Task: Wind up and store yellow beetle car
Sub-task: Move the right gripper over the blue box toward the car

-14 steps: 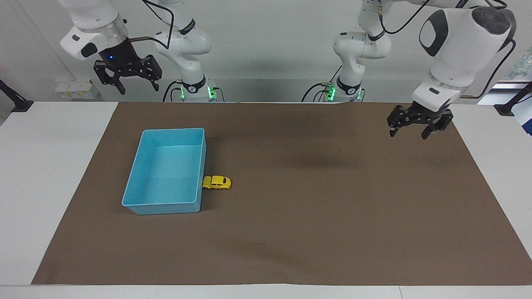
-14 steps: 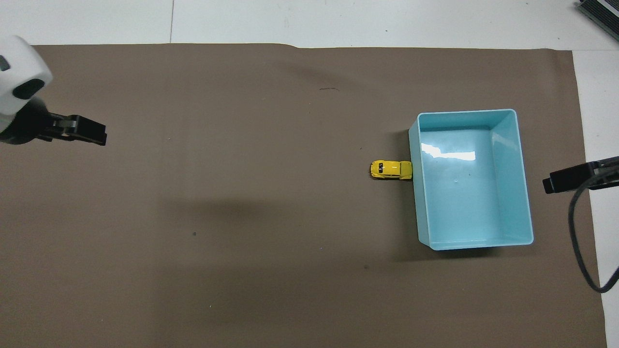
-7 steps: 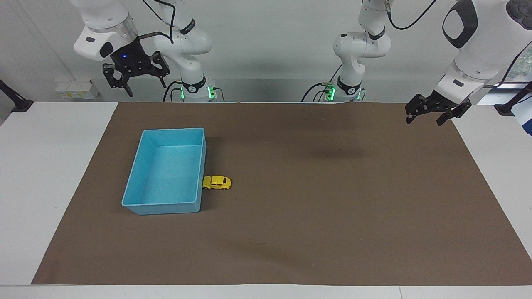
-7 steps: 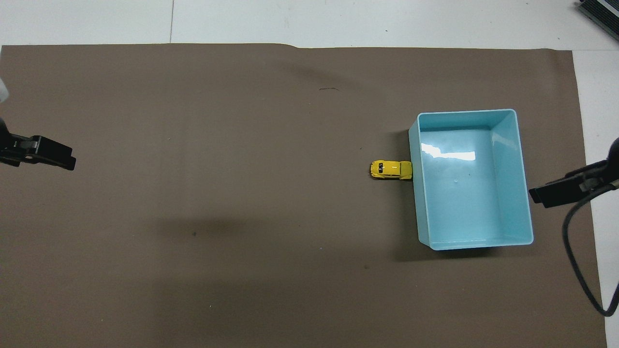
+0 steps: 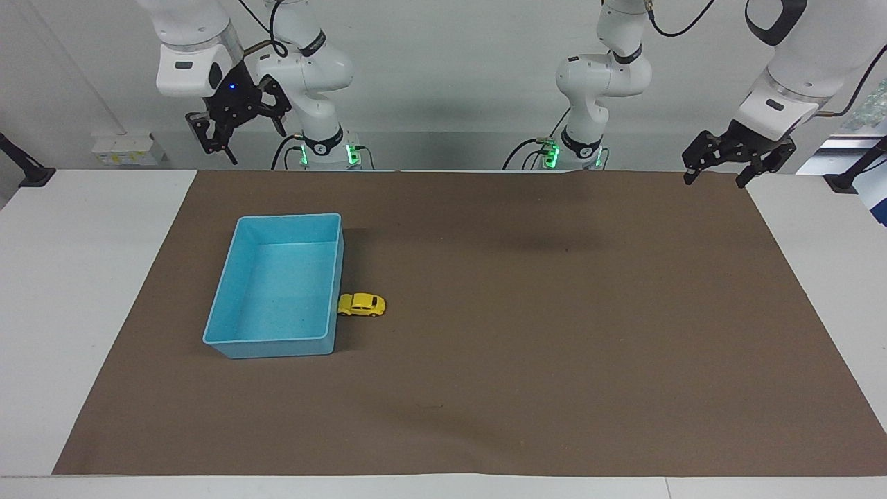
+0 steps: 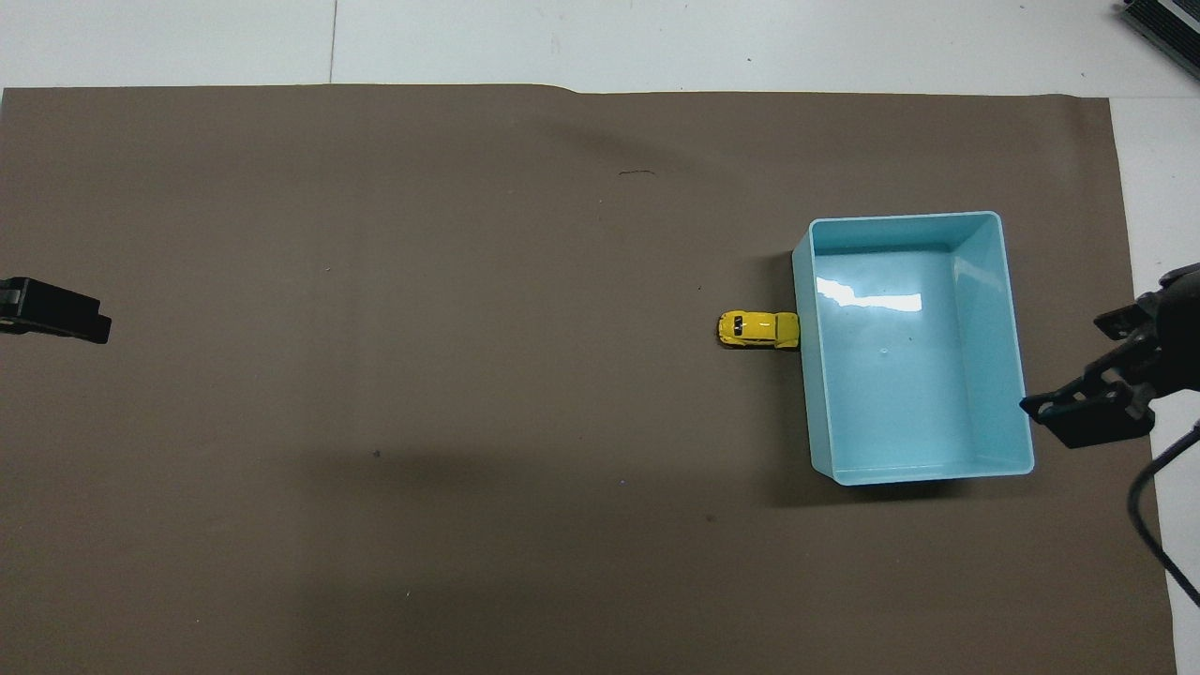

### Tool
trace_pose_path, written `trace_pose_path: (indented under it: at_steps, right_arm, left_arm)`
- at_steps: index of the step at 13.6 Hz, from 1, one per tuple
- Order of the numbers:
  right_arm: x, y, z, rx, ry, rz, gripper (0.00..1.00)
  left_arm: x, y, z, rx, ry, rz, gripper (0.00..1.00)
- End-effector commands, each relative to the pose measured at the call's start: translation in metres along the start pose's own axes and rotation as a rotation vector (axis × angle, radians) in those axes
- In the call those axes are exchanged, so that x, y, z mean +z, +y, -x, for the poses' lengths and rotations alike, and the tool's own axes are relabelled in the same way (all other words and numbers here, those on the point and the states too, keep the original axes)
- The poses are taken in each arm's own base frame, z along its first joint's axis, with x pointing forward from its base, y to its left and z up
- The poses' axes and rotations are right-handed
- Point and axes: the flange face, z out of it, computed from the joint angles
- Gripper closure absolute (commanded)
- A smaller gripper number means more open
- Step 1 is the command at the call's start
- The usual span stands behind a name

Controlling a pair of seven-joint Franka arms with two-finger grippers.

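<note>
The yellow beetle car (image 5: 362, 305) stands on its wheels on the brown mat (image 5: 527, 360) that covers most of the white counter (image 5: 76, 291). One end of the car touches the long outer wall of the light blue bin (image 5: 229, 345), the wall that faces the left arm's end of the counter, and the rest of the car points away from the bin toward that end. Along that wall the car sits nearer the bin's corner that is farther from the robots. The bin is open at the top, with nothing in it, and lies toward the right arm's end of the counter, its long sides running away from the robots. The right hand (image 5: 235, 135) hangs high in the air above the bin and well apart from it, with its fingers spread wide and nothing between them; in the overhead view it (image 6: 1092, 412) shows just past the bin's outer long wall. The left hand (image 5: 717, 173) is raised over the mat toward the left arm's end, well apart from the bin and the car, its fingers also spread wide and empty; only its tip (image 6: 56, 311) enters the overhead view.
</note>
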Motion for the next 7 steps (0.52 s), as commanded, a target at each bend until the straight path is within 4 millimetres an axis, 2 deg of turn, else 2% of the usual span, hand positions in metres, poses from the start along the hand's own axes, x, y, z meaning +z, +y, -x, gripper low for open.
trace_pose_path:
  at_steps: [1,3,7]
  right_arm:
    - [0.002,-0.01,0.002,-0.12,0.016,0.013,0.0]
    - [0.004,-0.015,-0.002,-0.188,0.02,0.018,0.0]
    - [0.02,-0.02,-0.017,-0.358,0.03,0.027,0.0]
  left_arm:
    - [0.0,-0.003,0.004,-0.011,-0.012,-0.017,0.0]
    - [0.0,-0.003,0.004,-0.011,-0.012,-0.017,0.0]
    - [0.0,-0.003,0.004,-0.011,-0.012,-0.017,0.0]
